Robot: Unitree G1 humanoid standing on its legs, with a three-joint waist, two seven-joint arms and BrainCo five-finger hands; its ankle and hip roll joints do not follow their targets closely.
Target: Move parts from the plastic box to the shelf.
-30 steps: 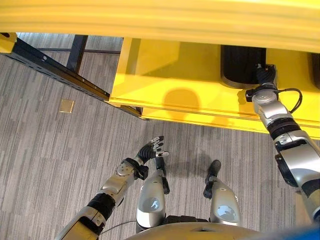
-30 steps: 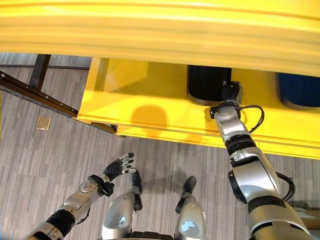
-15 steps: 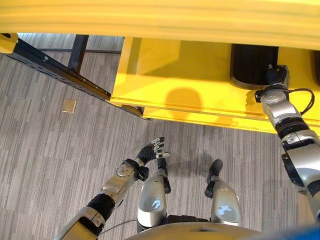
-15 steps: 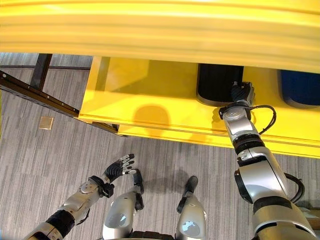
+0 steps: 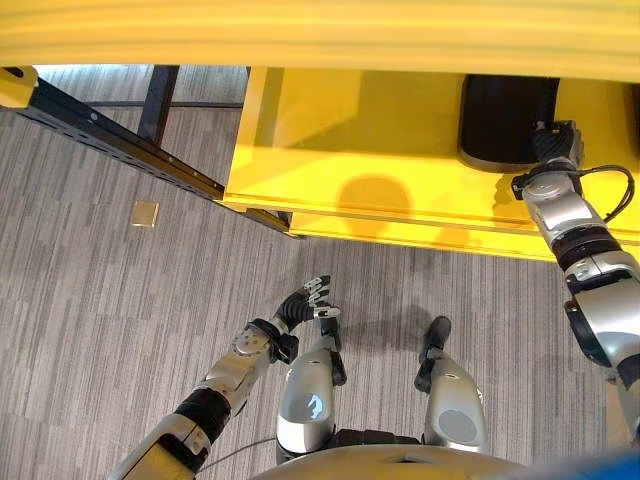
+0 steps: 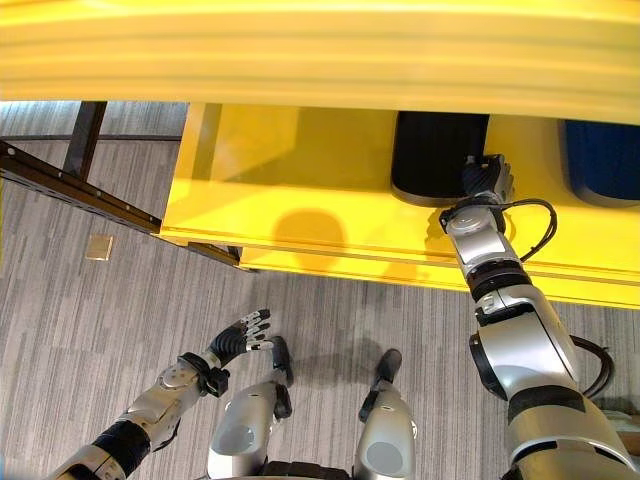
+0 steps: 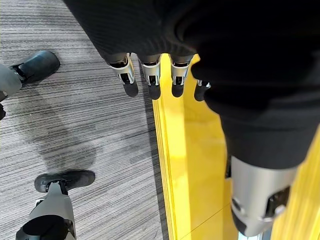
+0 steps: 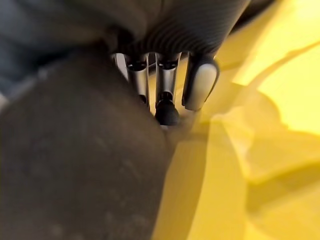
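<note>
- The right hand (image 6: 484, 178) is pressing against a black part (image 6: 438, 152) on the yellow shelf (image 6: 300, 180) at 1 o'clock; its grasp is unclear.
- The left hand (image 5: 305, 299) is hanging slack-fingered, holding nothing.

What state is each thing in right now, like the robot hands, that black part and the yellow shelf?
Left robot hand: open, holding nothing, low over the floor.
Right robot hand: against the black part; grip not visible.
Black part: resting on the shelf.
Blue part: resting on the shelf, further right.
Yellow shelf: left portion bare.
</note>
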